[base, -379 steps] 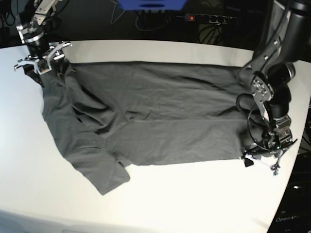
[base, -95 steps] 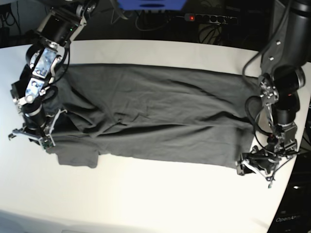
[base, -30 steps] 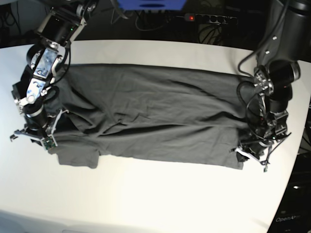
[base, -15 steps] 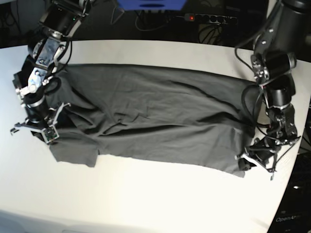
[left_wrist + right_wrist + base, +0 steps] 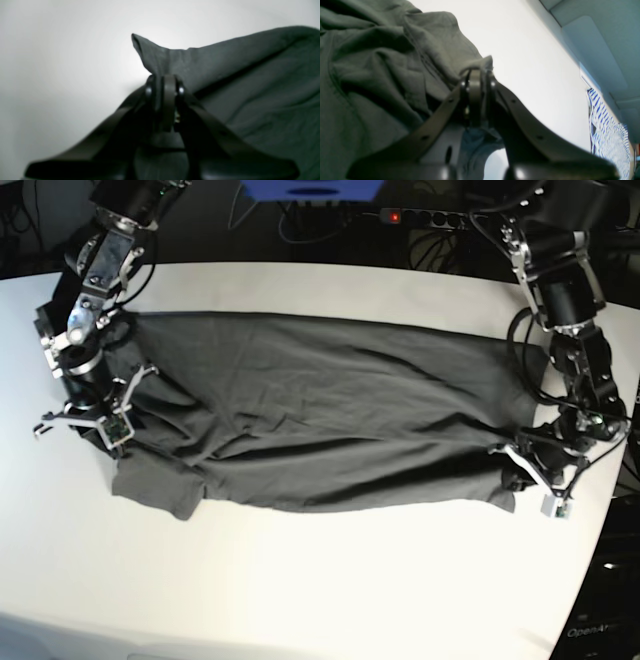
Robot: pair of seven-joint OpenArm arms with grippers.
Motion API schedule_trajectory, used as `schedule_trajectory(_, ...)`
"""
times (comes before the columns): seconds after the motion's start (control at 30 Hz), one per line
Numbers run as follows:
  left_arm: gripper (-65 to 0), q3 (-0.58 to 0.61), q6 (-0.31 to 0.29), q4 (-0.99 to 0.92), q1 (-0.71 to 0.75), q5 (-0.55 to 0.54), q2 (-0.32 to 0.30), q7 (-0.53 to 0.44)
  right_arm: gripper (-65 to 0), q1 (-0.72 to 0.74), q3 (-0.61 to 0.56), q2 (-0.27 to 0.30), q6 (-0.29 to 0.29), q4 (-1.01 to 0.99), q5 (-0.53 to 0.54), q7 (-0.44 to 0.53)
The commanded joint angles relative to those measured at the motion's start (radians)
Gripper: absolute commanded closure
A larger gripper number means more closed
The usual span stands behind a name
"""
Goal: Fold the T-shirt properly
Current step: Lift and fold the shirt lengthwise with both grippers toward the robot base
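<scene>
The near part of the white table point(image 5: 300, 580) lies bare in the base view. Beyond it the dark grey T-shirt point(image 5: 320, 420) is spread flat across the middle of the table as a long band running side to side, creased in soft ridges, with a short sleeve flap point(image 5: 150, 485) poking toward the near edge at that view's left end. At the right end of that view the left gripper point(image 5: 520, 470) sits low over the shirt's near corner; its wrist camera shows the two dark fingers point(image 5: 170, 100) pressed together with a peak of grey cloth point(image 5: 160, 57) rising out from between them, so it is clamped on the T-shirt. At the other end the right gripper point(image 5: 100, 415) stands over the edge of the shirt just above the sleeve flap, and its wrist camera shows the fingers point(image 5: 475, 95) closed with a bunched fold of fabric point(image 5: 480, 63) caught at their tips; this too is a grip on the T-shirt, though the close view is blurred and just how much cloth is pinched is hard to make out. Both arms reach in from the far side of the table. Behind the far edge lies a dark background with a power strip point(image 5: 430, 218), its red light on, and a blue object point(image 5: 310, 190) at the top.
</scene>
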Motion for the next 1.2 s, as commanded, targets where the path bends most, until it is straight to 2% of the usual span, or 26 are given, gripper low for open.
schedule_trajectory(0.0, -5.3, -0.008, -0.003, 0.031, -0.018, -0.037, -0.013, -0.026, -0.1, 0.013, 0.014, 0.009, -0.012, 0.023, 0.013, 0.027)
schedule_trajectory(0.13, -5.3, -0.053, -0.003, 0.059, 0.018, -0.097, -0.019, -0.026, -0.1, 0.016, 0.064, 0.011, -0.012, 0.023, 0.010, 0.090)
schedule_trajectory(0.37, -5.3, -0.059, -0.003, 0.065, 0.041, -0.102, -0.021, -0.024, -0.1, 0.010, 0.138, 0.009, -0.012, 0.023, -0.045, 0.208)
schedule_trajectory(0.67, -5.3, -0.096, -0.003, 0.065, 0.067, -0.111, -0.021, -0.024, -0.1, 0.006, 0.265, 0.005, -0.012, 0.035, -0.048, 0.370)
schedule_trajectory(0.73, -5.3, -0.096, -0.003, 0.065, 0.078, -0.155, -0.025, -0.012, -0.1, -0.020, 0.284, 0.003, -0.012, 0.035, -0.045, 0.393)
schedule_trajectory(0.87, -5.3, -0.099, -0.003, 0.065, 0.098, -0.278, -0.075, 0.043, -0.1, -0.080, 0.285, 0.003, -0.012, 0.035, -0.043, 0.434)
schedule_trajectory(1.0, -5.3, -0.100, -0.003, 0.076, 0.127, -0.330, -0.107, 0.055, -0.1, -0.109, 0.311, -0.028, -0.012, 0.035, -0.042, 0.475)
schedule_trajectory(1.17, -5.3, -0.102, -0.003, 0.199, 0.213, -0.344, -0.107, 0.058, -0.1, -0.111, 0.411, -0.089, -0.012, 0.035, -0.042, 0.638)
